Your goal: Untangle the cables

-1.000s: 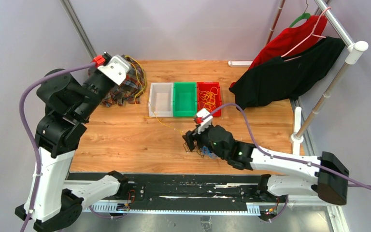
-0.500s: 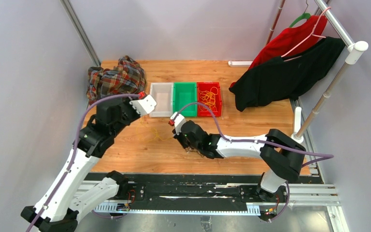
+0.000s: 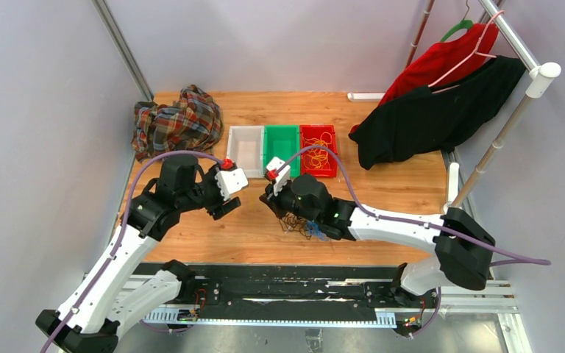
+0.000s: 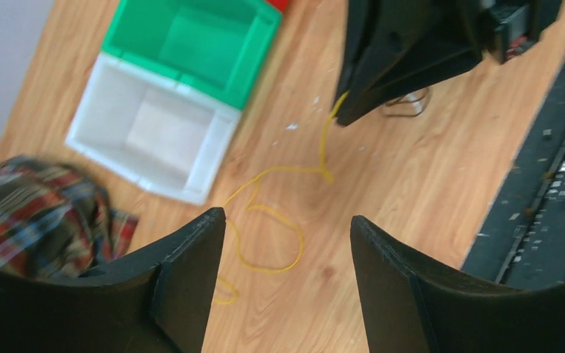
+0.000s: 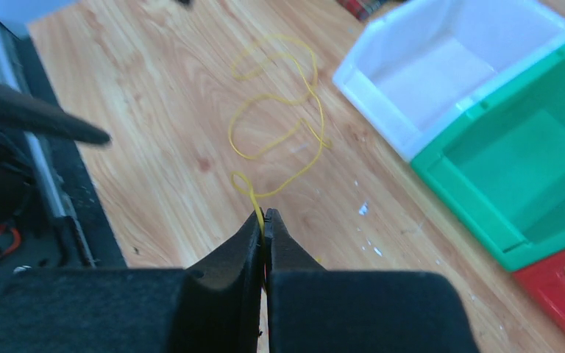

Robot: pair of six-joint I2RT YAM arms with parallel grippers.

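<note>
Two robot arms reach over a light wooden worktop (image 3: 390, 195) from its near edge. Closest to that edge, a small tangled bunch of thin black and blue cables (image 3: 303, 225) lies on the wood beside the right arm.

Just beyond it, the right tool (image 5: 263, 215) has its two black fingers pressed together on one end of a thin yellow cable (image 4: 322, 147). From that pinch the yellow cable drops to the worktop and lies in several loose loops between the two tools.

The left tool (image 4: 287, 220) is over those loops, its fingers spread wide apart and gripping nothing. It does not touch the wood.

Further back, three open rectangular plastic bins sit side by side in a row. A white bin (image 3: 244, 147) is on the left, a green bin (image 3: 282, 147) in the middle and a red bin (image 3: 318, 172) on the right. The red bin holds a heap of thin yellow cables (image 3: 318, 149).

In the far left corner lies a crumpled plaid cloth (image 3: 176, 125) in red, green and blue. At the far right, a red garment (image 3: 441, 62) and a black garment (image 3: 434, 114) hang on hangers from a metal rail (image 3: 511, 37). The black one drapes down to the worktop's far right edge.
</note>
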